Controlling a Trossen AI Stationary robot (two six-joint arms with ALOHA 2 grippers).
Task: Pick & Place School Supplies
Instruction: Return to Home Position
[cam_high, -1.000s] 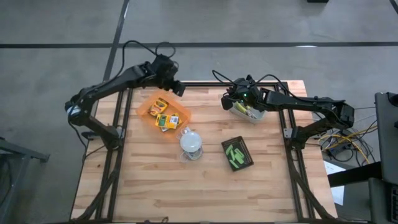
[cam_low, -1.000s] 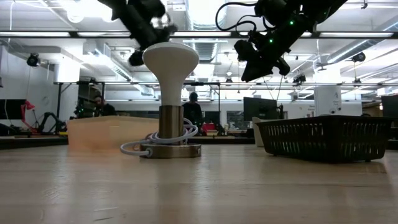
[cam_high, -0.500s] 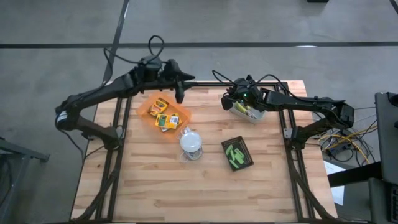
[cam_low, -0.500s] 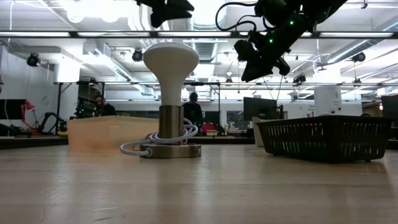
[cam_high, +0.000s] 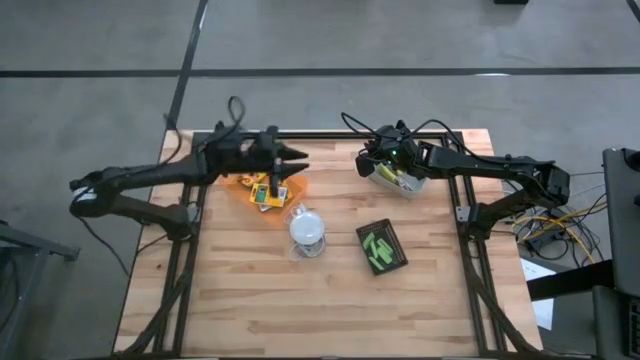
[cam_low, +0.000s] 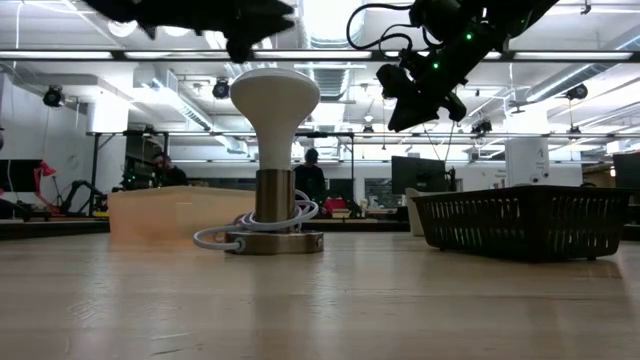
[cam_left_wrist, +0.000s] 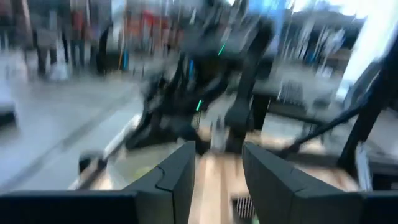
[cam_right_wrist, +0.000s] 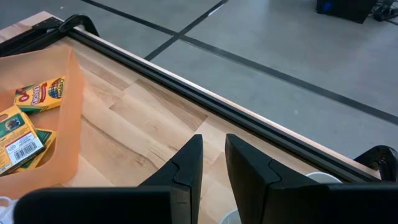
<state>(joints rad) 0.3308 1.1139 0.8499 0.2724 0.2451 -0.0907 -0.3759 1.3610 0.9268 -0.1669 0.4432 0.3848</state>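
Yellow-and-green printed boxes (cam_high: 263, 192) lie in an orange tray (cam_high: 237, 180); the right wrist view shows them too (cam_right_wrist: 22, 134). Bright green chunks (cam_high: 379, 245) sit in a black tray (cam_high: 395, 262). Yellow-green-handled tools (cam_high: 398, 180) lie in a grey tray (cam_high: 412, 188). My left gripper (cam_high: 297, 159) hangs in the air over the orange tray's far right part, fingers open and level, pointing toward the table's right. My right gripper (cam_high: 364, 162) hovers by the grey tray's left end, a narrow gap between its fingers, holding nothing.
A white domed lamp on a metal base with a coiled cord (cam_high: 308, 229) stands mid-table between the orange and black trays, tall in the low view (cam_low: 274, 100). Bare wood covers the near half of the table (cam_high: 300, 310). People stand in the room beyond.
My left arm has swung from the table's far left corner toward the right and near side and now reaches over the orange tray, its gripper turned level to point toward the right arm. The left wrist view is blurred by this motion. The trays and their contents have stayed put.
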